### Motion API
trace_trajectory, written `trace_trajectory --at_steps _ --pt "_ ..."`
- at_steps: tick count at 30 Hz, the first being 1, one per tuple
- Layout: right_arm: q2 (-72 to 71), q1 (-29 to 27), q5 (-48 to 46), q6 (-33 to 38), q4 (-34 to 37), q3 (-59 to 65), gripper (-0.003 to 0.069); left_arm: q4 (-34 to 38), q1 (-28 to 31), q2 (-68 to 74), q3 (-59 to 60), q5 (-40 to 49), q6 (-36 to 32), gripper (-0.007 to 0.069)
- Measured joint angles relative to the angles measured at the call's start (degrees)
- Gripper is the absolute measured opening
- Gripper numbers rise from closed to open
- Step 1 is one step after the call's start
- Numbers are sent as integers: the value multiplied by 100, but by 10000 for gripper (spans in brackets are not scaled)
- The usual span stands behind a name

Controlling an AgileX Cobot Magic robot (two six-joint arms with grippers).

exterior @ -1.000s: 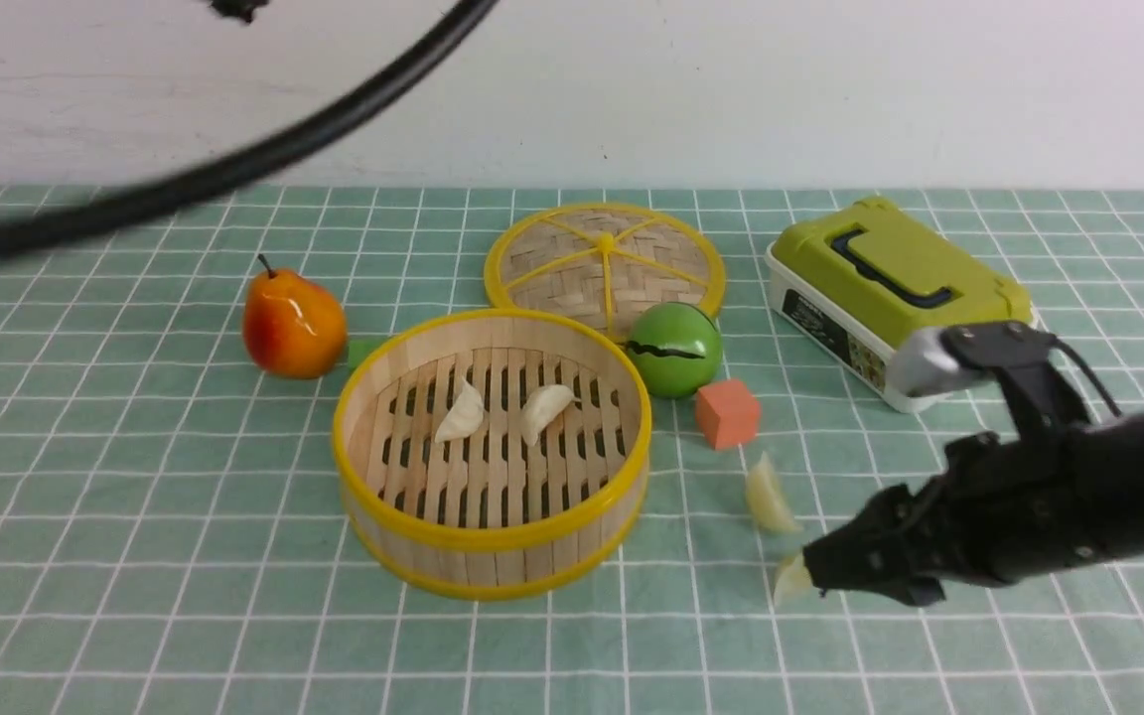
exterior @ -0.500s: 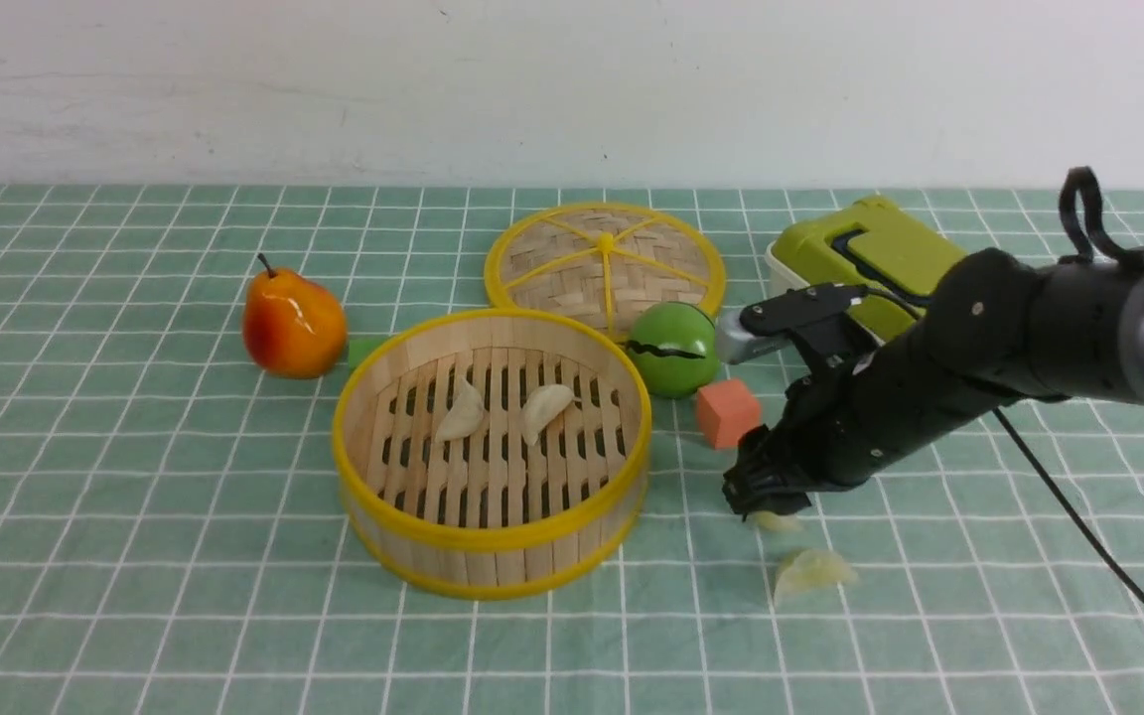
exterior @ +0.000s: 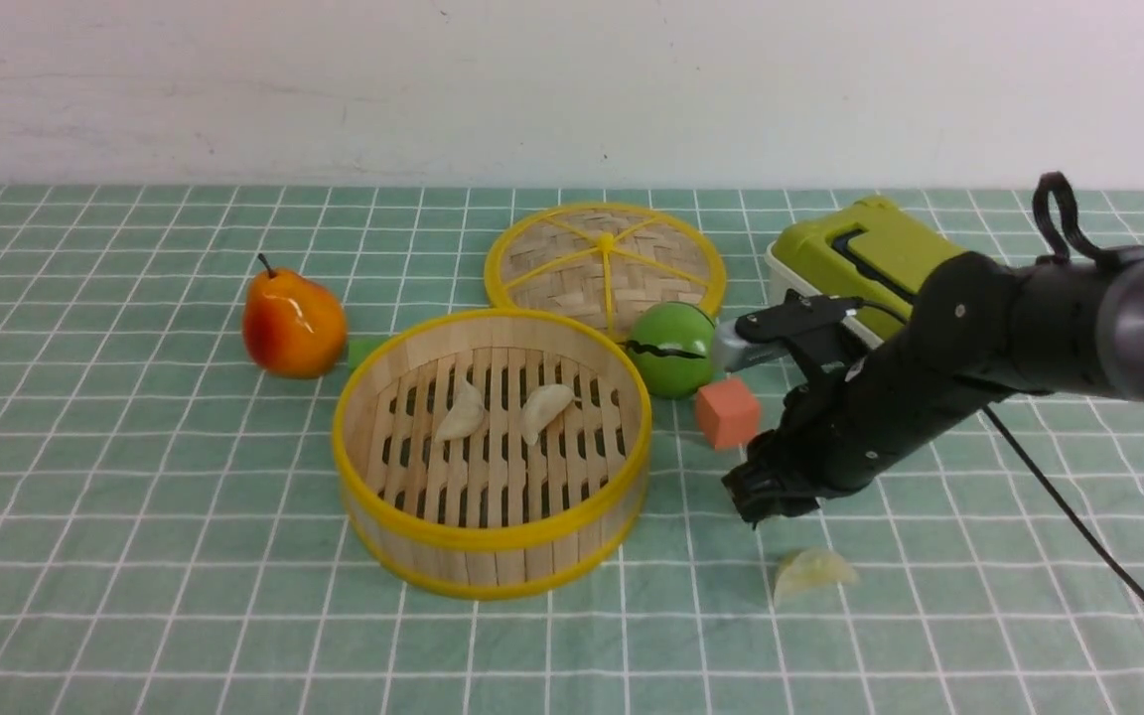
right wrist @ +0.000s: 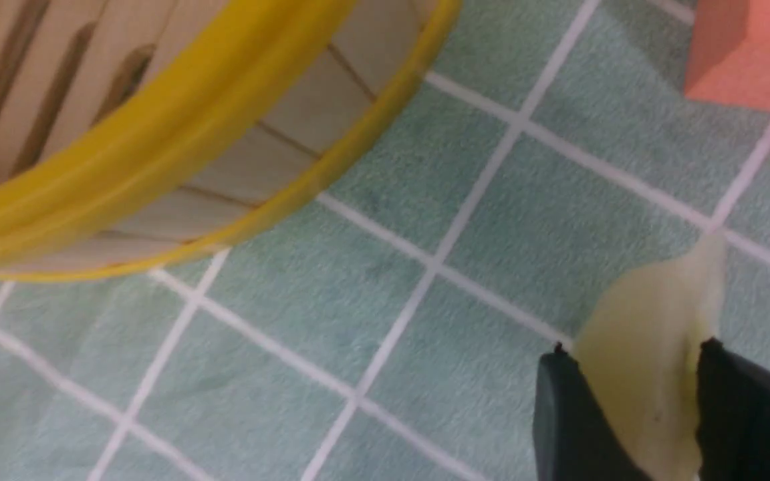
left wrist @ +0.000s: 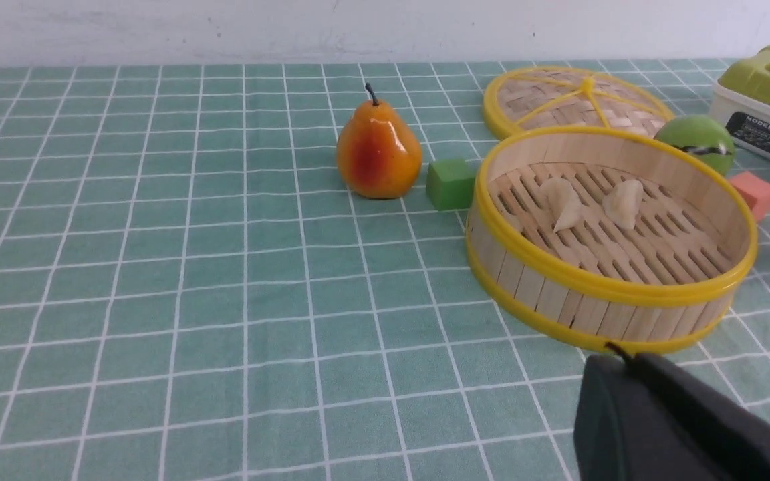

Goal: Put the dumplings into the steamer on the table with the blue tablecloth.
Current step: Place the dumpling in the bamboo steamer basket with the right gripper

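Observation:
The steamer (exterior: pixel 493 452) stands mid-table on the blue tablecloth (exterior: pixel 135 497), with two dumplings (exterior: pixel 460 412) (exterior: pixel 544 405) on its slatted floor. A third dumpling (exterior: pixel 814 571) lies on the cloth at its front right. My right gripper (exterior: pixel 766 497) is low over the cloth, right of the steamer. In the right wrist view, the right gripper (right wrist: pixel 633 347) is shut on a fourth, pale yellow dumpling (right wrist: pixel 652 314), close to the steamer wall (right wrist: pixel 238 167). My left gripper (left wrist: pixel 615 354) is out of the front view. Its dark fingers are together, high above the table.
A pear (exterior: pixel 294 323) and a small green cube (exterior: pixel 363 350) sit left of the steamer. The woven lid (exterior: pixel 605 260) lies behind it. A green ball (exterior: pixel 673 348) and an orange cube (exterior: pixel 727 412) are just beyond my right gripper. A green-lidded box (exterior: pixel 890 288) stands at the right.
My right arm swung in from the front right to the dumpling near the orange cube and closed on it. That dumpling no longer shows on the cloth. The black cable left the view.

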State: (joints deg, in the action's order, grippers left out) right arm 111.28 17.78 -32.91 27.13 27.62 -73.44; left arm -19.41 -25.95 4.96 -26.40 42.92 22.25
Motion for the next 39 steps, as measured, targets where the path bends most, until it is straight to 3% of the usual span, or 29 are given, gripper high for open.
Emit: trace_trajectory --at_steps 4,11,14,19,25,32,39 --pt "-630 6 -397 -130 201 -170 237 2 0 54 226 -96 16 -15" --pt "-1193 476 -107 99 1846 -436 237 -3 0 54 600 -517 16 -15" --pt "-941 1162 478 831 2990 -443 237 -8 0 54 601 -664 16 -15" --pt "-120 1952 1772 2035 4148 -443 237 -25 0 54 601 -683 16 -15" --pt "775 2407 3360 3122 5426 -443 237 -25 0 54 601 -672 16 -15" --pt "878 2453 3596 3305 5904 -486 240 -25 0 54 601 -671 16 -15" --pt "863 2448 3200 3323 5913 -492 397 -25 0 54 601 -655 16 -14"
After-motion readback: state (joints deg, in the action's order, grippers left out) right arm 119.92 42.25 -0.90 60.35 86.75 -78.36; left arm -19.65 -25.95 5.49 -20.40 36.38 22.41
